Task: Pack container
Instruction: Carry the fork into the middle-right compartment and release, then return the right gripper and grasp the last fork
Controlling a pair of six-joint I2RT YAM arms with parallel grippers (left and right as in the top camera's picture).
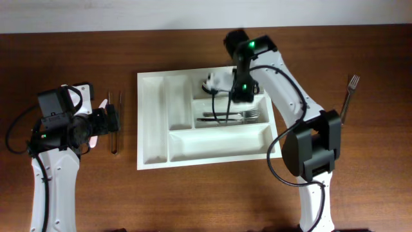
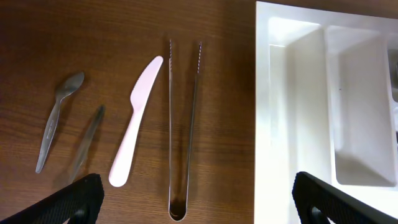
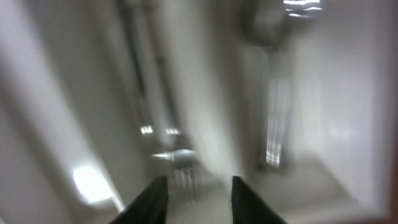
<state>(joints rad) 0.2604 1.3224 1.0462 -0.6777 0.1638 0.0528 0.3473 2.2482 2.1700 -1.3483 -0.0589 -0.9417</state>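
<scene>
Left fingers [image 2: 81, 199] are spread wide above the bench [image 2: 124, 25], with tongs [image 2: 171, 124] lying between them. A white knife [image 2: 134, 124] and a spoon [image 2: 53, 124] lie nearer the left finger, and the tray [image 1: 154, 116] has its near wall just inside the right one. Right fingers [image 3: 152, 199] hang low over the tray's long compartments, parted a little with nothing visible between them, and forks [image 1: 235, 117] lie just ahead, though that view is blurred.

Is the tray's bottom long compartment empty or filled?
Empty: overhead, the compartment shows bare white floor; forks lie in the one above.
</scene>
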